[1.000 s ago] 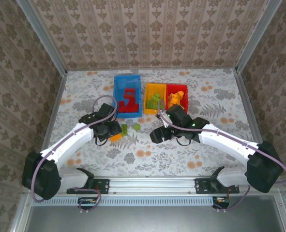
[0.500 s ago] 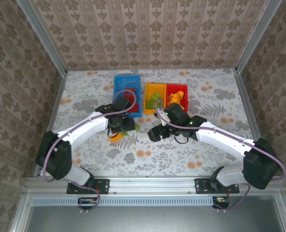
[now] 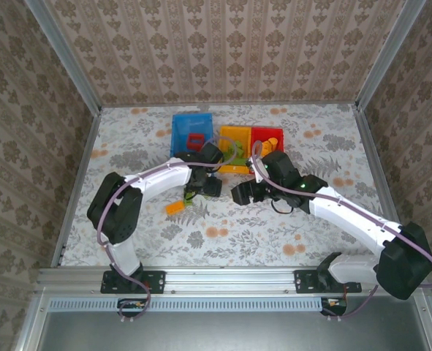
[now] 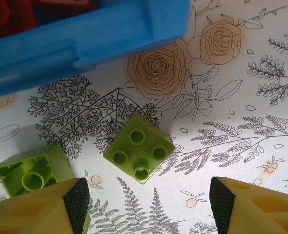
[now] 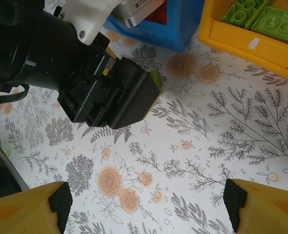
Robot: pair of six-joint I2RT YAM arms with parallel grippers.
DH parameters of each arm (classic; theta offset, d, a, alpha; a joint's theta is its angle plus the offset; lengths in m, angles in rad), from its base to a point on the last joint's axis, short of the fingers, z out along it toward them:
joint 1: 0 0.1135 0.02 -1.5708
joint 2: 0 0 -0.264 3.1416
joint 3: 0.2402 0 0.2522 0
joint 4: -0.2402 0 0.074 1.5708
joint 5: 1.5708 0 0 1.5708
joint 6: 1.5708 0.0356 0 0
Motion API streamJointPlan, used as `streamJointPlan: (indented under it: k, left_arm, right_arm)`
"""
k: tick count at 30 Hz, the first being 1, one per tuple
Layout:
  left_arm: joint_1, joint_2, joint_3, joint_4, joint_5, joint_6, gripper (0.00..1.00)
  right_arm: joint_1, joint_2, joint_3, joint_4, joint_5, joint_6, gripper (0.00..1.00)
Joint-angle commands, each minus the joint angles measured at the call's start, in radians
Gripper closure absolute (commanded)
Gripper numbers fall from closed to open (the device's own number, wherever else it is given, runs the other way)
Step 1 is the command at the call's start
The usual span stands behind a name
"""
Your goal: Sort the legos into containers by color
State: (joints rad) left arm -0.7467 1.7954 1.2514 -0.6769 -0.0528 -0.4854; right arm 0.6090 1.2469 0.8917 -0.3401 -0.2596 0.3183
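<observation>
A green brick (image 4: 139,153), studs up, is seen lying on the table (image 4: 241,97) at the centre of the left wrist view. It sits just below the blue bin (image 4: 85,44) that runs across the upper left of the frame. A second green brick (image 4: 29,173), turned hollow side up, is found at the lower left, near the first but apart from it. Its lower edge is hidden behind one finger. An orange brick (image 3: 175,208) is seen alone on the table in the overhead view, left of centre.

The left gripper (image 4: 146,204) is held above the studded brick with its fingers (image 4: 78,200) spread at the bottom corners of the frame, and nothing is grasped. The right gripper (image 5: 147,207) is likewise spread wide and empty over bare table, just right of the left one in the overhead view.

Most of the sorting is judged to be done. Red bricks (image 3: 195,140) are seen in the blue bin, green bricks (image 5: 260,19) in the yellow bin (image 5: 251,46), and orange-yellow bricks (image 3: 268,146) in the red bin (image 3: 278,132). As far as can be seen, three loose bricks are left. The two green ones are to be taken to the yellow bin and the orange one to the red bin.
</observation>
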Motion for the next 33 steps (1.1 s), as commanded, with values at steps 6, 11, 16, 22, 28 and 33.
streamJointPlan:
  k: [6, 11, 16, 22, 28, 33]
  left_arm:
    - [-0.008, 0.081, 0.057, -0.015, -0.013, 0.144, 0.32]
    - [-0.002, 0.118, 0.084, -0.014, -0.019, 0.178, 0.31]
    - [-0.006, 0.137, 0.085, -0.005, -0.014, 0.194, 0.32]
    - [-0.019, 0.153, 0.06, -0.001, -0.005, 0.199, 0.39]
    - [-0.038, 0.12, 0.027, 0.015, 0.004, 0.174, 0.55]
    - [-0.062, 0.093, 0.024, 0.013, -0.008, 0.135, 0.73]
  right_arm:
    - [-0.012, -0.016, -0.018, 0.008, -0.012, 0.03, 0.16]
    - [-0.015, -0.012, -0.016, 0.004, -0.018, 0.037, 0.15]
    - [-0.015, -0.011, -0.016, -0.007, -0.018, 0.038, 0.16]
    - [-0.018, -0.006, -0.014, -0.011, -0.021, 0.044, 0.16]
    - [-0.02, 0.008, -0.009, -0.007, -0.022, 0.05, 0.16]
    - [-0.022, 0.008, 0.0, -0.009, -0.023, 0.051, 0.16]
